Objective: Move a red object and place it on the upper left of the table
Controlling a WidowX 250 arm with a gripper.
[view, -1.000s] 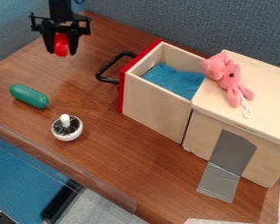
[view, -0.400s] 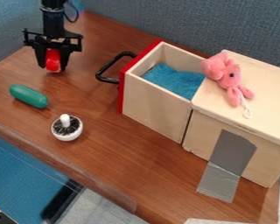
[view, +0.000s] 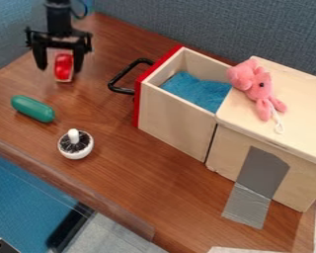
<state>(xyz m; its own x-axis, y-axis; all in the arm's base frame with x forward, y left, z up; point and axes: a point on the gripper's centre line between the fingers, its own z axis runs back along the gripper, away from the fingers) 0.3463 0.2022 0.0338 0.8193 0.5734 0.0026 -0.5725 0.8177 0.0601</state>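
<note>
At the upper left of the camera view the black gripper (view: 59,68) hangs low over the wooden table (view: 114,153). Its fingers stand apart, one on each side of the red object (view: 63,66), with gaps between them and it. The red object has a pale lower edge and rests on the upper left part of the table.
A green rounded object (view: 32,108) and a white-handled brush (view: 75,144) lie nearer the front left edge. To the right stands a wooden box with an open drawer (view: 177,118), black handle (view: 121,79) and blue cloth (view: 197,91); a pink plush toy (view: 256,88) sits on top.
The gripper came down toward the table with the red object, then its fingers spread and let go of it. The other objects have not moved.
</note>
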